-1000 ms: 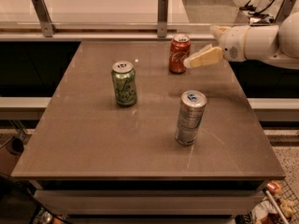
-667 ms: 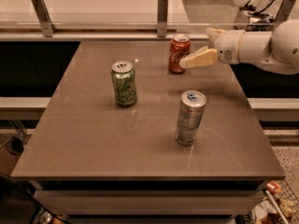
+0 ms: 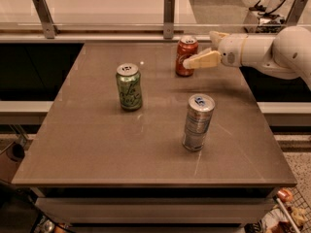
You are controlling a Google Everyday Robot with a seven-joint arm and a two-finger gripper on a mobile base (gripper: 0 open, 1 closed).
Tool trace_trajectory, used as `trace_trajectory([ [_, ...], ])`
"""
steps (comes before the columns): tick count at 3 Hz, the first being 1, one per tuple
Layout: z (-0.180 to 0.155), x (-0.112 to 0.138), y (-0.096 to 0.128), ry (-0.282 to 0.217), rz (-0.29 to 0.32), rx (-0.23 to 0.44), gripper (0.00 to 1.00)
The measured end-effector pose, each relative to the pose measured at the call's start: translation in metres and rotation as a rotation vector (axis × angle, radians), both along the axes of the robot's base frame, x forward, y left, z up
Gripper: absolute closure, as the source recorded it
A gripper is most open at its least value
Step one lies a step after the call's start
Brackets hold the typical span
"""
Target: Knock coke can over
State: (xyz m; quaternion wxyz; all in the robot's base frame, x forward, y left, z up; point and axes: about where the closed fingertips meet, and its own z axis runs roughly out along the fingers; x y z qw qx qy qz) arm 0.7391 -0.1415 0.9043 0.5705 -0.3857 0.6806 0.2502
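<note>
**Gripper at the coke can, far right of the table**

The coke can (image 3: 185, 52) stands upright near the far edge of the brown table (image 3: 92, 149), a little right of its middle. Its silver top faces up and the white script shows on its red side.

The gripper (image 3: 199, 49) comes in from the right on a white arm (image 3: 272, 50), held just above the table. Its jaws are spread wide and hold nothing. The nearer cream finger (image 3: 204, 60) points left, and its tip meets the lower right side of the coke can. Whether it presses the can or only overlaps it from this angle, I cannot tell. The other finger (image 3: 216, 35) sits farther back, just right of the can's top.

A green can (image 3: 129, 87) stands upright to the left of the coke can and nearer, well apart from it. A taller slim silver can (image 3: 198, 123) stands upright nearer still, right of the table's middle, apart from both the other cans and the gripper.

Beyond the far edge runs a low rail with metal posts (image 3: 169, 11).
</note>
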Motion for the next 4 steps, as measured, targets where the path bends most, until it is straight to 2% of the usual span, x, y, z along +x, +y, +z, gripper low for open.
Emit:
trace_trajectory([
  [2, -0.011, 0.02, 0.017, 0.031, 0.033, 0.041, 0.0],
  [3, -0.011, 0.02, 0.02, 0.032, 0.037, 0.041, 0.18],
  [4, -0.012, 0.02, 0.023, 0.033, 0.042, 0.042, 0.41],
])
